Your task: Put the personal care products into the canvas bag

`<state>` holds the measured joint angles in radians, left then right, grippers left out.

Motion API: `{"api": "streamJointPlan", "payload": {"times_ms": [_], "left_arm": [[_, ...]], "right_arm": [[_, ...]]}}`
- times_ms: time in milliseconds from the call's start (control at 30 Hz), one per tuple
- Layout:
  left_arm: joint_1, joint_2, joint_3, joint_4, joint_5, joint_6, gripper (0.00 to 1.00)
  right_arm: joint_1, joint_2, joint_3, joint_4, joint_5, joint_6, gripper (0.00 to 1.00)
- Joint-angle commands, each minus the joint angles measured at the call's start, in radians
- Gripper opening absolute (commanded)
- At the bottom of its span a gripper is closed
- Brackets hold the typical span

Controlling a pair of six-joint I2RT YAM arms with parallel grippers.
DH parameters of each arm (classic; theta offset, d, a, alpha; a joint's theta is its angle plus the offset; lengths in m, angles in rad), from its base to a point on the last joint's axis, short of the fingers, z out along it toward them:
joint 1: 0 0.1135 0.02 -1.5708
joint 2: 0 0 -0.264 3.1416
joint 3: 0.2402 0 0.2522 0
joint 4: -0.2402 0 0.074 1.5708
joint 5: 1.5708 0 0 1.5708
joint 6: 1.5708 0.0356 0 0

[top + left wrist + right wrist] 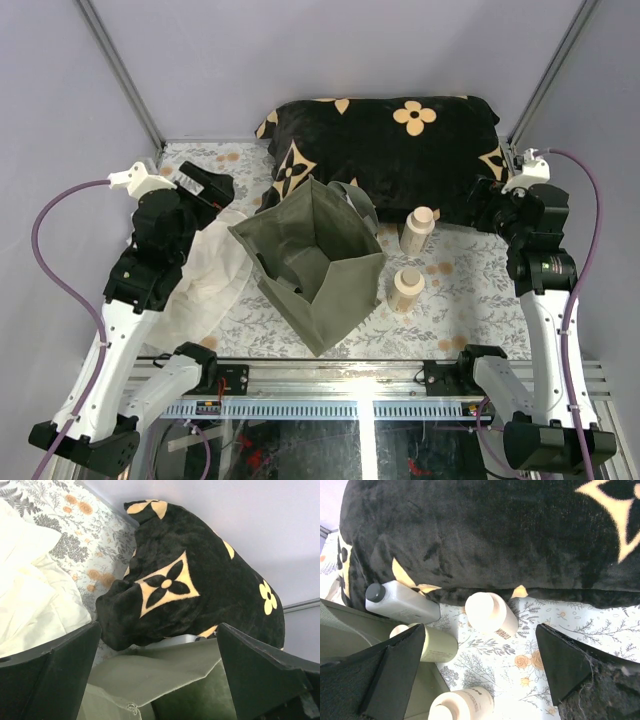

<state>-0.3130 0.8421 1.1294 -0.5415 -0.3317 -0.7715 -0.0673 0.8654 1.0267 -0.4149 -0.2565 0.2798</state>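
Two bottles point(407, 288) stand beside the bag point(310, 262). Left claw point(157, 630) and right claw point(481, 628) wide, empty. Risk: off-centre grip topples a bottle; limp bag rim blocks drop.

Soft, even light from above, weak shadows. In the left wrist view the white cloth point(30, 595) is overexposed and the jaws slightly blurred.

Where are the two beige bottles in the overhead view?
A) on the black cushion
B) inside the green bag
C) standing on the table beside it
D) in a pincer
C: far bottle and near bottle both stand on the table right of the bag.
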Motion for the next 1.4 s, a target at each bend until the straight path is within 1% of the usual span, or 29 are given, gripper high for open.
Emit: {"api": "streamJointPlan", "payload": {"times_ms": [0, 100, 133, 200, 267, 367, 467, 533, 600, 700, 733, 767, 867, 967, 1000, 1067, 1133, 1267, 1367], "left_arm": [[0.005, -0.006, 0.033, 0.121, 0.023, 0.112, 1.0], [0.005, 0.003, 0.013, 0.175, 0.107, 0.305, 1.0], [0.005, 0.017, 0.021, 0.164, 0.124, 0.325, 1.0], [0.005, 0.077, 0.074, 0.077, 0.121, 0.324, 1.0], [0.005, 0.165, 0.155, -0.056, 0.109, 0.312, 1.0], [0.004, 0.302, 0.258, -0.236, 0.051, 0.294, 1.0], [0.005, 0.346, 0.281, -0.304, -0.039, 0.256, 1.0], [0.006, 0.324, 0.249, -0.295, -0.084, 0.232, 1.0], [0.007, 0.283, 0.183, -0.257, -0.107, 0.238, 1.0], [0.007, 0.203, 0.086, -0.156, -0.086, 0.275, 1.0], [0.007, 0.178, 0.058, -0.14, -0.113, 0.225, 1.0], [0.008, 0.15, 0.026, -0.104, -0.125, 0.207, 1.0], [0.008, 0.101, -0.031, -0.004, -0.08, 0.234, 1.0], [0.008, 0.119, -0.017, 0.015, -0.046, 0.238, 1.0], [0.007, 0.127, -0.005, 0.016, -0.018, 0.24, 1.0], [0.006, 0.144, 0.021, 0.042, 0.07, 0.292, 1.0], [0.006, 0.16, 0.055, 0.051, 0.114, 0.318, 1.0], [0.005, 0.168, 0.099, 0.081, 0.241, 0.379, 1.0], [0.002, 0.151, 0.091, 0.116, 0.338, 0.395, 1.0]], "right_arm": [[0.003, 0.029, 0.035, 0.065, -0.063, 0.043, 0.99], [0.003, 0.07, 0.069, 0.059, -0.138, 0.025, 0.99], [0.003, 0.084, 0.087, 0.044, -0.148, 0.024, 0.99], [0.003, 0.116, 0.131, -0.004, -0.151, 0.014, 0.99], [0.003, 0.142, 0.163, -0.043, -0.147, -0.013, 0.99], [0.003, 0.146, 0.169, -0.047, -0.143, -0.032, 0.99], [0.003, 0.146, 0.159, -0.033, -0.142, -0.035, 0.99], [0.003, 0.145, 0.151, -0.025, -0.141, -0.033, 0.99], [0.003, 0.148, 0.143, -0.01, -0.148, -0.034, 0.99], [0.003, 0.171, 0.139, -0.002, -0.177, -0.034, 0.99], [0.003, 0.183, 0.14, -0.006, -0.185, -0.032, 0.99], [0.003, 0.198, 0.139, -0.009, -0.189, -0.028, 0.99], [0.006, 0.259, 0.141, -0.027, -0.196, -0.02, 0.99], [0.027, 0.329, 0.172, -0.071, -0.156, -0.033, 0.99], [0.04, 0.353, 0.187, -0.089, -0.133, -0.041, 0.99], [0.08, 0.404, 0.224, -0.128, -0.063, -0.061, 0.99], [0.128, 0.458, 0.263, -0.162, -0.005, -0.078, 0.99], [0.183, 0.543, 0.29, -0.171, 0.01, -0.069, 0.99], [0.222, 0.587, 0.293, -0.17, 0.061, -0.064, 0.99]]}}
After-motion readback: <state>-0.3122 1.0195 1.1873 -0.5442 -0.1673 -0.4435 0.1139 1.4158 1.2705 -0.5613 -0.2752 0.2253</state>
